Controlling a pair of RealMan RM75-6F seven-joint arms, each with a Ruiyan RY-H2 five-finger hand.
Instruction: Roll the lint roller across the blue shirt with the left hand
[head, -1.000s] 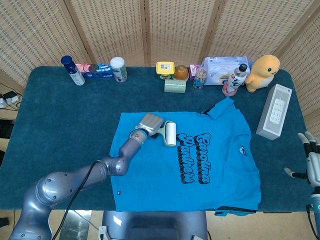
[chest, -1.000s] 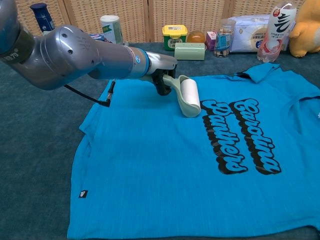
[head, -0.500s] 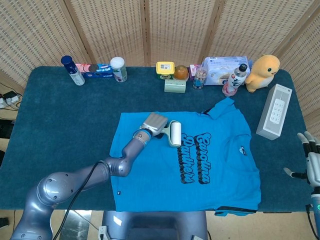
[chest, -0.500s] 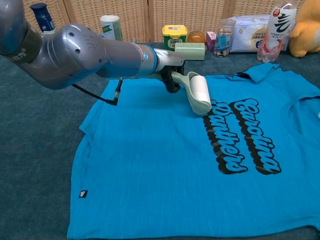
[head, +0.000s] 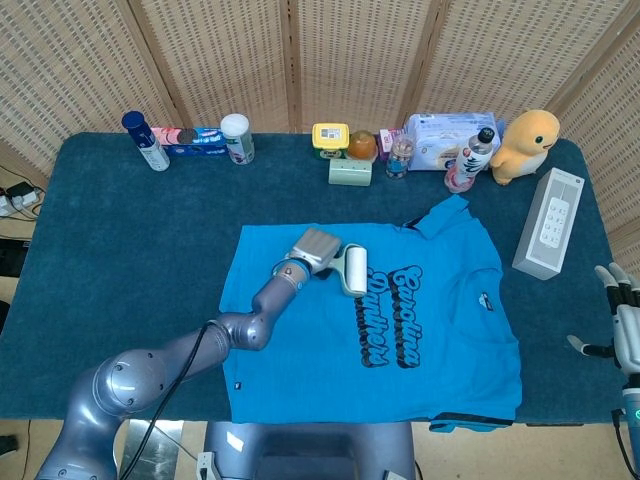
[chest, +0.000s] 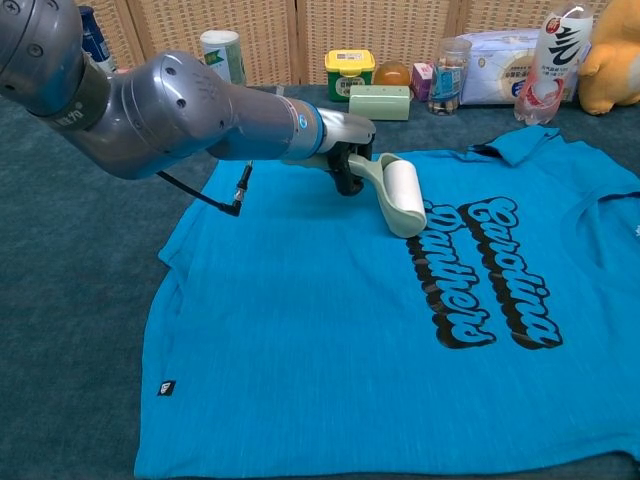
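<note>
blue shirt (chest: 330, 340) with black lettering; white, pale-green lint roller (chest: 400, 195); dark teal table (head: 130, 230)

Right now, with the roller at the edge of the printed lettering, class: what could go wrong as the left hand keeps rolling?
1. The lint roller sits at the edge of the black lettering; its sticky sheet might drag and bunch the blue shirt, which lies loose on the table.
2. The left hand holds only the handle; a tilt could lift one end off the fabric.
3. The folded sleeve lies ahead and may snag.
</note>
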